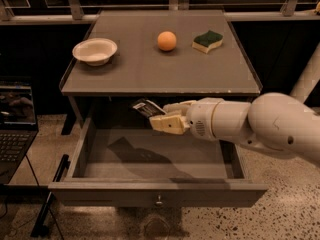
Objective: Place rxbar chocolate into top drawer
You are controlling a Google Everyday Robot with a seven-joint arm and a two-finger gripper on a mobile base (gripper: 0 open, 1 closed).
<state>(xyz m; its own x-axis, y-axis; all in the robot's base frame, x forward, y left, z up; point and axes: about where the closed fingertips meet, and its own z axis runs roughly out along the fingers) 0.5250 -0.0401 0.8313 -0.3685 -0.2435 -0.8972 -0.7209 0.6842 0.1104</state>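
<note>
Held over the rear of the pulled-out top drawer [125,194], just below the table's [150,74] front edge, the gripper [159,114] was seen clamped on one end of the rxbar chocolate [145,107]. The bar was kept clear of the drawer floor, its long axis laid roughly level and slanted, with the free end pointed left and back toward the table edge. Only the arm's shadow was cast across the drawer's floor, and a small knob [159,200] was set at the centre of its front panel. On the tabletop, well apart from the bar, a white bowl [95,50], an orange ball [167,40] and a green-and-yellow sponge [208,40] were arranged. A laptop [15,129] was placed at the far left.
</note>
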